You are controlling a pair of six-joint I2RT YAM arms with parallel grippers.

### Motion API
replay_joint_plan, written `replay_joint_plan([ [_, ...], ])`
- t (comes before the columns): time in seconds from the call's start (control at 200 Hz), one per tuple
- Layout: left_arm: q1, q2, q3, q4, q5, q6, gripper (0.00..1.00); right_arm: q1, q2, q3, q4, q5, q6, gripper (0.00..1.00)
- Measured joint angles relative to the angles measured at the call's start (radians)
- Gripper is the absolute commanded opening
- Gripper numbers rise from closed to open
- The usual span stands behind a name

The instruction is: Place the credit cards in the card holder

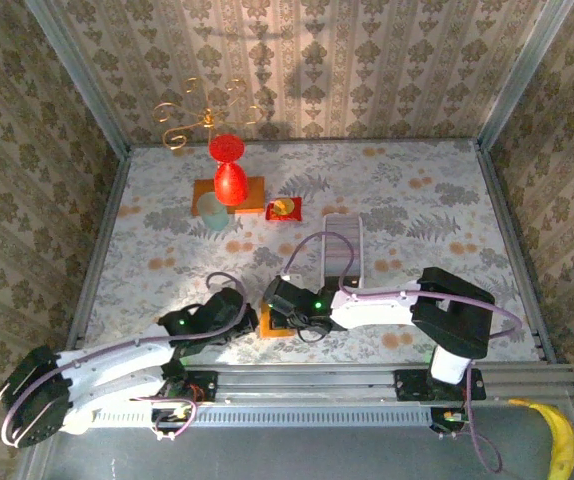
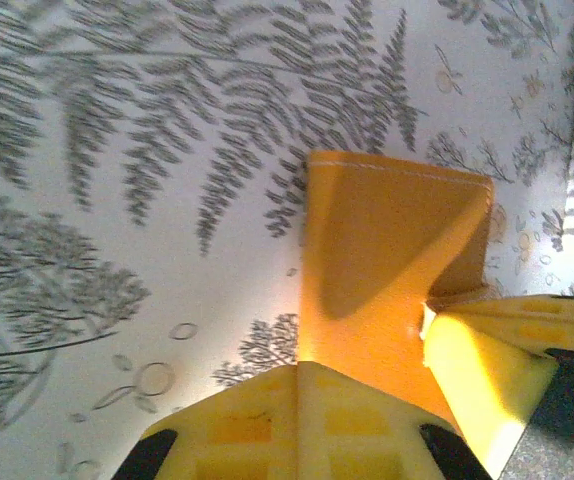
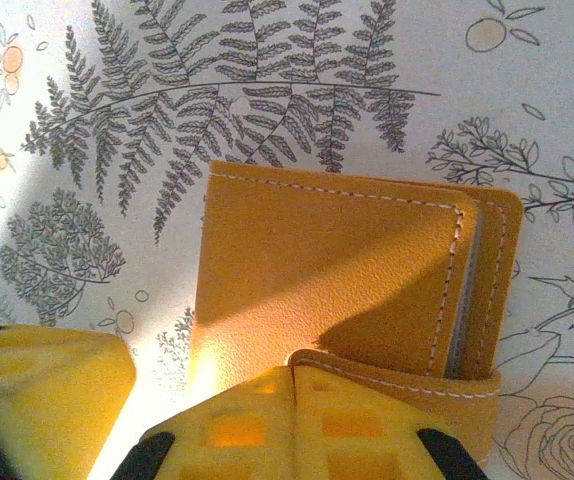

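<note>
Top view: the card holder lies flat by the near edge of the desk, about midway along it. The left gripper and right gripper meet over it from either side. No loose credit card can be made out for certain. A pale tray sits nearer the desk's middle, and its contents are too small to tell.

Left wrist view: the left gripper has its jaws together, with the tips at the left side of the card holder. A yellow finger of the right gripper touches the holder's corner just beside them. With two arms this close, one should probably pin the holder while the other works, so they do not foul each other.

Right wrist view: the right gripper also has its jaws together, at the end of the stitched band across the holder. Whether they pinch a leaf of it cannot be told. The card holder is folded closed, and its slot mouth faces the desk's right side, where a grey sliver shows between the leaves. To do the step well, press the holder flat, lift only the top leaf, and keep the mouth open and unshadowed. The soft leather looks likely to slide on the patterned cloth if pushed sideways.
</note>
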Motion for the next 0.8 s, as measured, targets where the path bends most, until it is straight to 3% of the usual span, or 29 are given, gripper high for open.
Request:
replay_joint_plan([
  [0.105, 0.027, -0.072, -0.001, -0.076, -0.023, 0.003, 0.07, 0.008, 0.011, 0.024, -0.036, 0.019, 0.0, 0.0],
  [0.21, 0.061, -0.135, 0.001, -0.155, -0.052, 0.029, 0.25, 0.014, -0.001, 0.015, -0.032, 0.033, -0.011, 0.0],
  [0.355, 0.115, -0.188, 0.029, -0.254, -0.106, 0.083, 0.51, 0.014, -0.032, -0.01, -0.017, 0.04, -0.045, 0.24],
  [0.45, 0.147, -0.204, 0.078, -0.29, -0.15, 0.136, 0.67, 0.014, -0.051, -0.014, -0.004, 0.039, -0.077, 0.34],
  [0.485, 0.16, -0.206, 0.097, -0.296, -0.166, 0.157, 0.92, 0.012, -0.062, -0.015, 0.008, 0.037, -0.093, 0.36],
  [0.505, 0.166, -0.206, 0.108, -0.298, -0.173, 0.157, 0.99, 0.011, -0.068, -0.016, 0.017, 0.035, -0.1, 0.38],
  [0.69, 0.271, -0.202, 0.234, -0.33, -0.228, 0.256, 1.0, -0.002, -0.195, -0.026, 0.072, 0.034, -0.172, 0.48],
  [0.8, 0.307, -0.212, 0.278, -0.307, -0.264, 0.325, 1.0, -0.008, -0.348, -0.085, 0.082, 0.089, -0.241, 0.6],
])
